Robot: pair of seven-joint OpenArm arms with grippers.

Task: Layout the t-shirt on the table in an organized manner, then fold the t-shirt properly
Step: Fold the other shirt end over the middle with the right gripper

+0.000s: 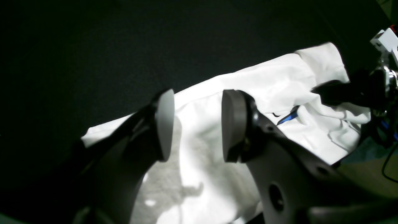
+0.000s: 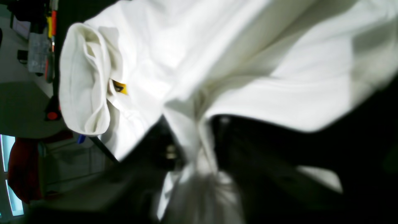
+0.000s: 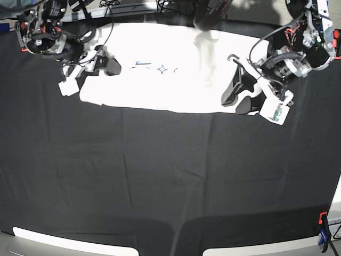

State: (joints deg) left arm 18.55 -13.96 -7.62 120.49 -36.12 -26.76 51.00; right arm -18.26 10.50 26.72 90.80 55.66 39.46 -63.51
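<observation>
Black table (image 3: pixel 160 181), t-shirt (image 2: pixel 236 62) in right gripper (image 2: pixel 199 137)

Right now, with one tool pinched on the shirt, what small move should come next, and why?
Probably lower and close the left tool: its pads stand apart well above the t-shirt, gripping nothing, while the right tool already has a bunch of cloth between its pads. With both ends held, the shirt could be spread on the table.

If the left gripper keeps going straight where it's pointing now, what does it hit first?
Most likely the t-shirt: the left gripper stands open with white cloth filling the gap between its pads, nothing visible in between. Depth is unclear, but the table would come only after the fabric.
</observation>
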